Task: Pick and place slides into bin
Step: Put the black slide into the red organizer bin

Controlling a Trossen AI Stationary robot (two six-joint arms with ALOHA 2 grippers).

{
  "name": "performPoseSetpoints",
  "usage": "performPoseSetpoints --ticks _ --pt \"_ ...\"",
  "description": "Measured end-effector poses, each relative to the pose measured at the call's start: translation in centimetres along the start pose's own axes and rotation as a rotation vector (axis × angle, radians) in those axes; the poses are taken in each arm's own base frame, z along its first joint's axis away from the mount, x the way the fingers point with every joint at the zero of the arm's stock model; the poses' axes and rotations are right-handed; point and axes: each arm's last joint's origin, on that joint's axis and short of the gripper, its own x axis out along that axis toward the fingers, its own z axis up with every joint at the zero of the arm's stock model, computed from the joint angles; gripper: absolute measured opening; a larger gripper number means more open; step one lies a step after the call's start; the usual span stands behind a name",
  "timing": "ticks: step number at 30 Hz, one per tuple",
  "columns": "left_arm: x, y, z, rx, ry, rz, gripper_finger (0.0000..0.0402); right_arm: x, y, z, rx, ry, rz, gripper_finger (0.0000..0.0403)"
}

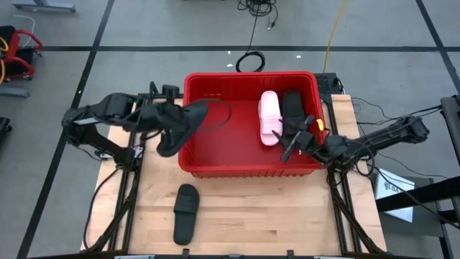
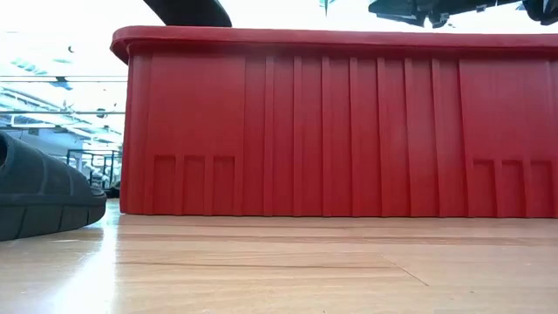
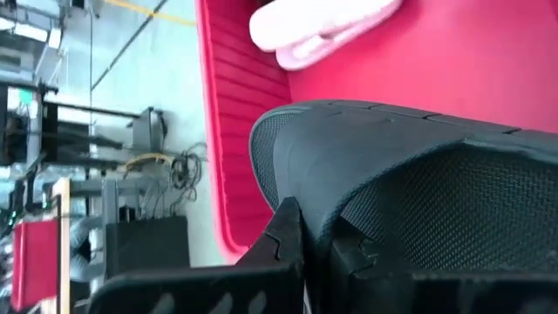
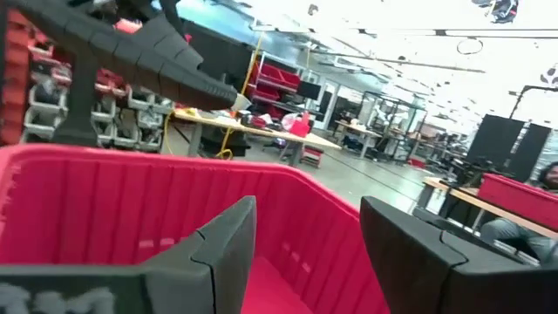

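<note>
Two slides lie inside the bin [image 1: 198,155] at its right end, side by side: a pale pink slide [image 1: 269,117] and a black slide [image 1: 292,108]. Left gripper [image 1: 167,119] is clamped on another black slide [image 1: 183,126], holding it in the air over the bin's left rim; the left wrist view shows the fingers [image 3: 279,249] pinching the strap. Right gripper [image 1: 295,138] hovers over the bin's right front corner, fingers spread, holding nothing. One further black slide [image 1: 186,213] rests on the wooden table [image 1: 251,216], in front of the bin and apart from it.
</note>
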Motion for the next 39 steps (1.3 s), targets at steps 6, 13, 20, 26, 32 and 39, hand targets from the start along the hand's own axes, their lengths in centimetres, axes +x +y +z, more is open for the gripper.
performPoseSetpoints --ticks 6,13,20,26,32,39 --pt "1.5 2.9 -0.3 -0.008 -0.061 0.028 0.0002 0.1 -1.1 -0.1 -0.029 0.027 -0.032 0.0196" --pt "5.0 5.3 -0.4 -0.021 -0.055 0.003 0.0001 0.5 -1.8 -0.5 -0.062 0.053 -0.068 0.0196" --pt "11.0 6.2 0.3 -0.031 0.056 -0.013 0.0001 0.9 -2.2 -1.2 -0.079 0.097 -0.093 0.0196" --pt "15.1 6.2 1.3 -0.03 0.094 -0.013 0.0001 1.1 -2.4 -1.5 -0.091 0.123 -0.107 0.0196" --pt "17.4 6.1 2.0 -0.065 0.098 0.015 0.0002 1.3 -2.7 -1.9 -0.101 0.148 -0.122 0.0196" --pt "19.2 6.0 2.9 -0.09 0.069 0.038 0.0002 1.4 -3.0 -2.2 -0.115 0.18 -0.171 0.0196"
